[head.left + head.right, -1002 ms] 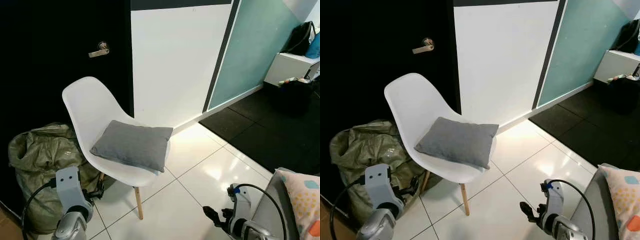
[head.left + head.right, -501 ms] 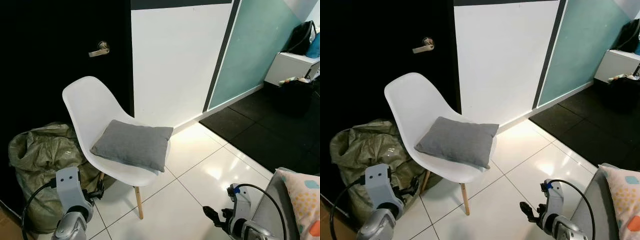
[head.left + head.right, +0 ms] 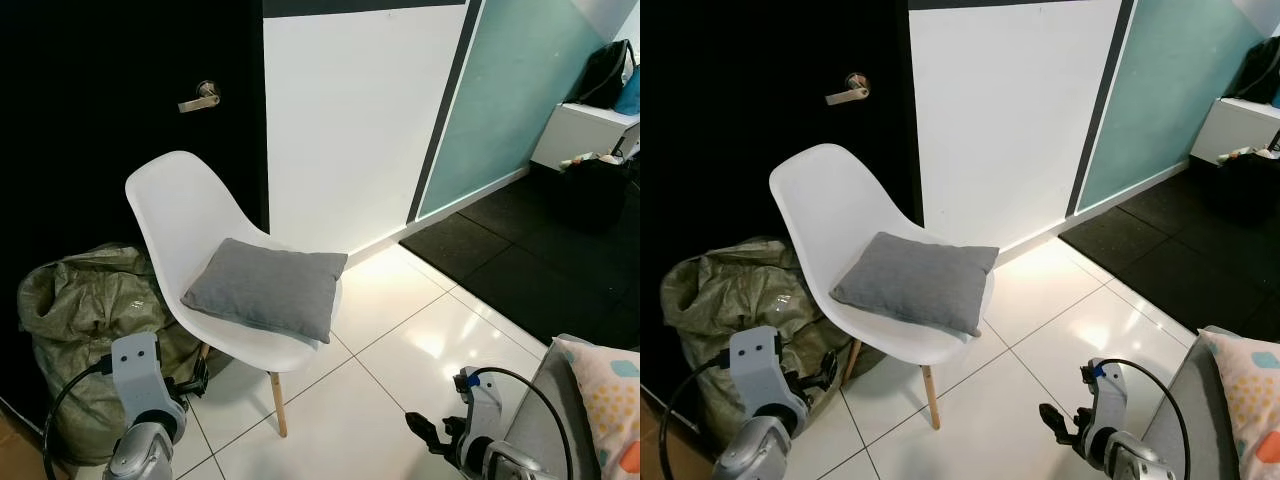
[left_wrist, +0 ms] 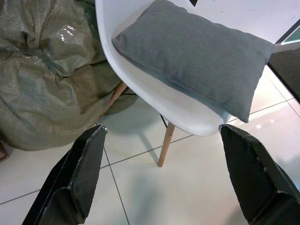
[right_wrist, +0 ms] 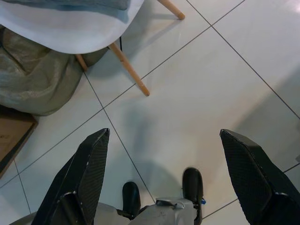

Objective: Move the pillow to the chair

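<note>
Item: grey pillow (image 3: 264, 288). Lying flat on the seat of the white chair (image 3: 180, 215), left of centre in the head views; its long edge is running toward the seat's front lip, one corner overhanging slightly at the right.

Item: white chair. Standing on pale wooden legs (image 3: 276, 405) on the glossy white tiled floor (image 3: 400, 340), its back toward the black door (image 3: 120, 60) occupying the upper left of the frame. A metal door handle (image 3: 198, 99) is showing above the backrest.

Item: olive-green sack (image 3: 75, 320). Slumping on the floor at lower left, pressing against the chair's side.

Item: left gripper (image 4: 159, 176). Hanging low at the bottom left of the head views, apart from the chair; fingers (image 4: 82, 173) are spreading wide, holding nothing, with the pillow and chair seat lying beyond them in the wrist view.

Item: right gripper (image 5: 161, 178). Hanging low at bottom right; fingers (image 5: 253, 178) are likewise spreading wide and empty, pointing down at the tiles, with a chair leg beyond.

Item: patterned cushion (image 3: 605, 385). Resting at the lower right corner on a grey surface.

Item: teal wall panel (image 3: 520, 90), upper right, bordering a dark mat (image 3: 520, 260).
</note>
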{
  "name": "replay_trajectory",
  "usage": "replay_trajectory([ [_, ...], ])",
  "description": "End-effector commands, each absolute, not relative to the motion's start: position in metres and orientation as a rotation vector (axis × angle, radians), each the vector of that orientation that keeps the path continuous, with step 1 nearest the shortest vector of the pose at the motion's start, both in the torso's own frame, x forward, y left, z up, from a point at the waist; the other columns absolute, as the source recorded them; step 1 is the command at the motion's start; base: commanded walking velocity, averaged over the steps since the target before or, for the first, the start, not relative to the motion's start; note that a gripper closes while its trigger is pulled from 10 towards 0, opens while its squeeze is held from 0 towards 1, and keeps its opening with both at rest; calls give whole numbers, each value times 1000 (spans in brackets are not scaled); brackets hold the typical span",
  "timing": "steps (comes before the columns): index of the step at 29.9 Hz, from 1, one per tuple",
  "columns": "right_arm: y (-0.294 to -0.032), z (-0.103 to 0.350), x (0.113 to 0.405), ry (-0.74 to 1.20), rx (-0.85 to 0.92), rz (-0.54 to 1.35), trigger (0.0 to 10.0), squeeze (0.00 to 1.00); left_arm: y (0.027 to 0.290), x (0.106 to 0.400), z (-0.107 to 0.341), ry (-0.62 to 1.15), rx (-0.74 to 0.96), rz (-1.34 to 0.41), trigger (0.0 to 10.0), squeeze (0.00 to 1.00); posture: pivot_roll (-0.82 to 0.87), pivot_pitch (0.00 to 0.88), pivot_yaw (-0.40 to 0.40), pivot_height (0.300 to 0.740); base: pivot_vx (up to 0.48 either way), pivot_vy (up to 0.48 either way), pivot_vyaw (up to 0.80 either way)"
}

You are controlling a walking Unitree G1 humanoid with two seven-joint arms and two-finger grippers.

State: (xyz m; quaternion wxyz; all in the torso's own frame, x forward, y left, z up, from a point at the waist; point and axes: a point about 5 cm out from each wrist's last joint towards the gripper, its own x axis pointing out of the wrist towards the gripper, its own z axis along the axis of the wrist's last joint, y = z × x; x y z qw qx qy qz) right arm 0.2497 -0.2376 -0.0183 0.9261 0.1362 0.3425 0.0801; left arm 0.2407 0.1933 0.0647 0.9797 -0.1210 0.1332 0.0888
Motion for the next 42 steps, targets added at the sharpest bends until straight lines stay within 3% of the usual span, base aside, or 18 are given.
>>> replay_trajectory([
  [1,-239,-19,248,710,276,165,10000,0,193,239,64,275,-248,179,10000,0,-112,66,-29,740,0,0,0],
  [42,-239,-19,247,713,277,167,10000,0,193,238,64,280,-249,173,10000,0,-113,61,-27,740,0,0,0],
])
